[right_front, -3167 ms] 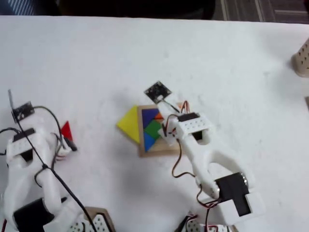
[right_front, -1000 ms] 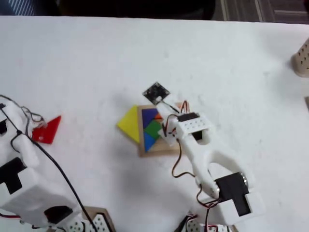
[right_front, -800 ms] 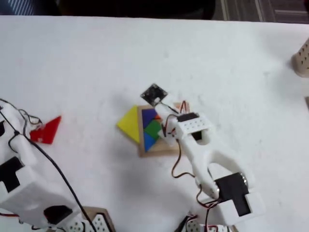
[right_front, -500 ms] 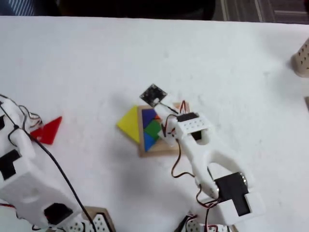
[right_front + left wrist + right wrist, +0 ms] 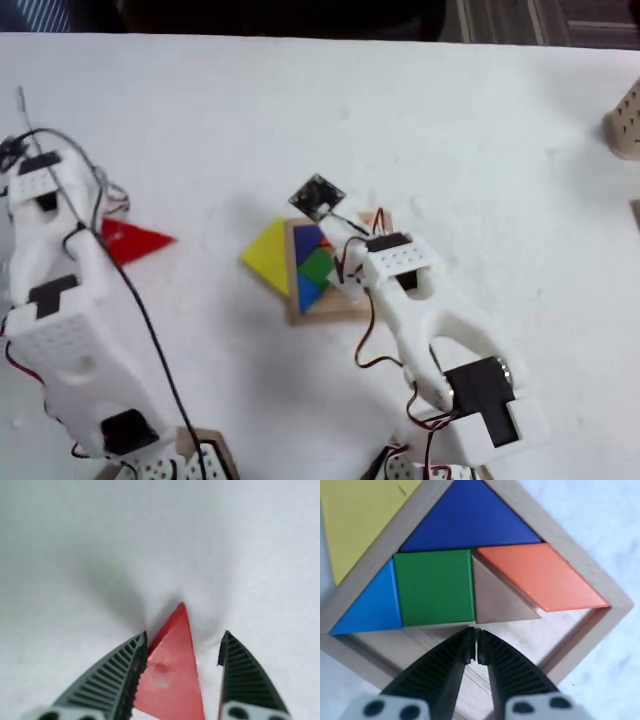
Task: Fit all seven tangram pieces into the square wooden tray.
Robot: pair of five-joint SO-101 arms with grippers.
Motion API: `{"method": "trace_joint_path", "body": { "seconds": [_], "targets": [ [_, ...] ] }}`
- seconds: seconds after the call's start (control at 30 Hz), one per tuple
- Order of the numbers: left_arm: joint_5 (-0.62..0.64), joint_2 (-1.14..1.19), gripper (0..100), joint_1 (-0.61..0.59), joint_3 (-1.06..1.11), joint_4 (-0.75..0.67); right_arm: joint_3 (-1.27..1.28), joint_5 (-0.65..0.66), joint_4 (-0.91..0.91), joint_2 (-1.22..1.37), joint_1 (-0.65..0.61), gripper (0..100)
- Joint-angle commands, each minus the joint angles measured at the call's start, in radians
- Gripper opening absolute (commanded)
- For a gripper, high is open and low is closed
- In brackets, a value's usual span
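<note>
The square wooden tray (image 5: 330,313) (image 5: 580,587) lies mid-table. In it sit a dark blue triangle (image 5: 470,522), a green square (image 5: 434,587) (image 5: 318,266), a light blue triangle (image 5: 370,611), an orange parallelogram (image 5: 540,577) and a tan triangle (image 5: 497,601). A yellow triangle (image 5: 267,256) (image 5: 360,525) lies outside, against the tray's left rim. My right gripper (image 5: 474,646) (image 5: 345,283) is shut and empty over the tray's bare floor, right by the green square's edge. At the far left, my left gripper (image 5: 182,642) (image 5: 108,230) has the red triangle (image 5: 172,680) (image 5: 138,242) loose between its open fingers, point away from the wrist.
A perforated beige block (image 5: 626,122) stands at the right edge. A wooden base (image 5: 205,452) sits at the front by the left arm. White table (image 5: 200,130) stretches between the red triangle and the tray. The table's far edge borders dark floor.
The left arm has swung toward the back and stretched out, moving the red triangle right and farther back, its point now turned toward the tray. The right arm has stayed put.
</note>
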Motion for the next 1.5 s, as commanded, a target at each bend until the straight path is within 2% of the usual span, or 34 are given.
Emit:
{"method": "trace_joint_path", "body": {
  "seconds": [0.0, 0.13, 0.33, 0.47, 0.53, 0.6, 0.73, 0.97, 1.07, 1.3, 1.47],
  "targets": [
    [-0.011, -0.001, 26, 0.087, -0.101, 0.006, -0.026, 0.014, 0.018, -0.001, -0.022, 1.8],
    [-0.018, -0.001, 26, 0.131, -0.124, 0.006, -0.026, 0.014, 0.018, -0.001, -0.022, 1.8],
    [-0.104, -0.01, 24, 0.191, -0.138, 0.034, -0.026, 0.014, 0.018, -0.001, -0.022, 1.8],
    [-0.124, -0.01, 23, 0.185, -0.181, 0.097, -0.026, 0.015, 0.018, -0.001, -0.022, 1.8],
    [-0.212, -0.008, 25, 0.163, -0.18, 0.104, -0.026, 0.015, 0.018, -0.001, -0.022, 1.8],
    [-0.27, -0.001, 29, 0.124, -0.176, 0.106, -0.026, 0.015, 0.018, -0.001, -0.022, 1.8],
    [-0.253, -0.001, 38, 0.09, -0.12, 0.1, -0.026, 0.015, 0.018, -0.001, -0.022, 1.8],
    [-0.267, 0.004, 37, 0.094, -0.04, 0.075, -0.026, 0.015, 0.016, -0.001, -0.022, 1.8],
    [-0.336, 0.004, 37, 0.096, -0.005, 0.029, -0.026, 0.015, 0.016, -0.001, -0.022, 1.8],
    [-0.353, 0.005, 37, 0.14, 0.02, 0.028, -0.026, 0.015, 0.018, -0.001, -0.022, 1.8],
    [-0.427, 0.085, 37, 0.156, -0.068, 0.133, -0.025, 0.015, 0.018, -0.001, -0.022, 1.8]
  ]
}}
